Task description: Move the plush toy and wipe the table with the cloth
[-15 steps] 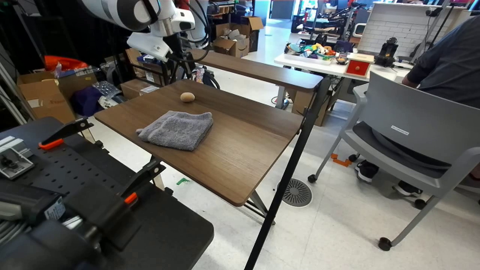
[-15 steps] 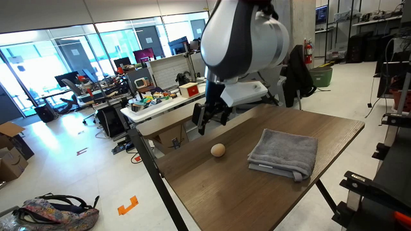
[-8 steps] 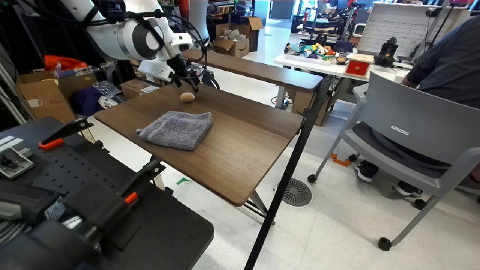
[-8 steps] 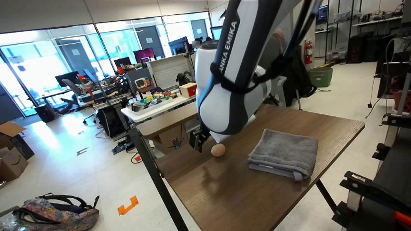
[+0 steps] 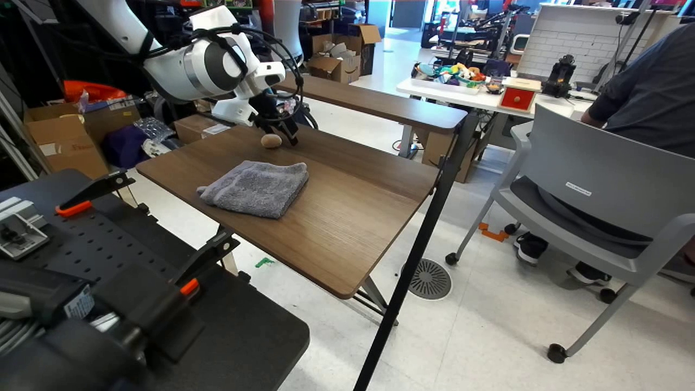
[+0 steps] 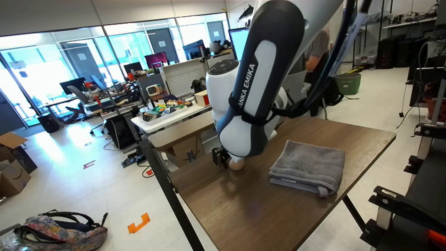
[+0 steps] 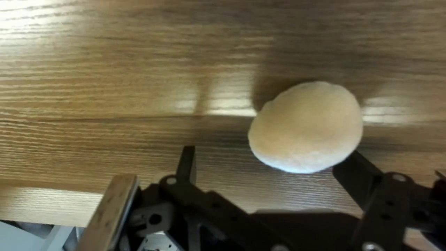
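The plush toy [image 5: 271,141] is a small tan-beige lump on the brown table [image 5: 347,233]. It also shows in the other views [image 6: 237,165] [image 7: 306,127]. My gripper [image 7: 266,164] is open and empty, low over the table. In the wrist view the toy lies ahead of the gap between the fingers, nearer the right finger, whose tip it partly covers; I cannot tell if they touch. In both exterior views the gripper [image 5: 282,133] [image 6: 223,159] is right beside the toy. The grey cloth [image 5: 255,189] [image 6: 310,167] lies folded on the table, apart from the gripper, and is out of the wrist view.
A raised brown shelf [image 5: 374,103] runs along one side of the table. A black post [image 5: 421,250] stands at a table corner. A black workbench [image 5: 228,320] with clamps is beside the table. A grey chair [image 5: 602,163] with a seated person stands nearby.
The arm has come down over the past second, from above the table to right beside the plush toy. The toy and the cloth have not moved.
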{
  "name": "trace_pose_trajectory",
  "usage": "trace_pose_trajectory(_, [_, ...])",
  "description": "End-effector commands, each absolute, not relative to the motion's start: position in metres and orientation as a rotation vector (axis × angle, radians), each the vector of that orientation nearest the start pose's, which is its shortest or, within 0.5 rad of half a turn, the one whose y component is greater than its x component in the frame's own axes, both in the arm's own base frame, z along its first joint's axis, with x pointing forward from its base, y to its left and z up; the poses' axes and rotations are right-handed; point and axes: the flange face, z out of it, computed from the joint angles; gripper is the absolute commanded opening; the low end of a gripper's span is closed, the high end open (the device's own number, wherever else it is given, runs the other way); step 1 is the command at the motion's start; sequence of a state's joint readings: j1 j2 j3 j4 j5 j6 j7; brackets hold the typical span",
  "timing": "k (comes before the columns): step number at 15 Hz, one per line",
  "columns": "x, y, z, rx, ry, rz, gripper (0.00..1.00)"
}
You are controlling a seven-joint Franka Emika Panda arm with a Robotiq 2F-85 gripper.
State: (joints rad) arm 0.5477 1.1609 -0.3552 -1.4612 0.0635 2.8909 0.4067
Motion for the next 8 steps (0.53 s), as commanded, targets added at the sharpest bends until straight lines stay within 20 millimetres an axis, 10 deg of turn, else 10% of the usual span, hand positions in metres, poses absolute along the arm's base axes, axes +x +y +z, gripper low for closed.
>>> trace_pose_trajectory(1, [0.695,0.189,0.049,-3.261,0.05,-0.623,1.0])
trace_pose_trajectory(8, [0.684,0.206,0.069,-3.198,0.006,-0.573,1.0])
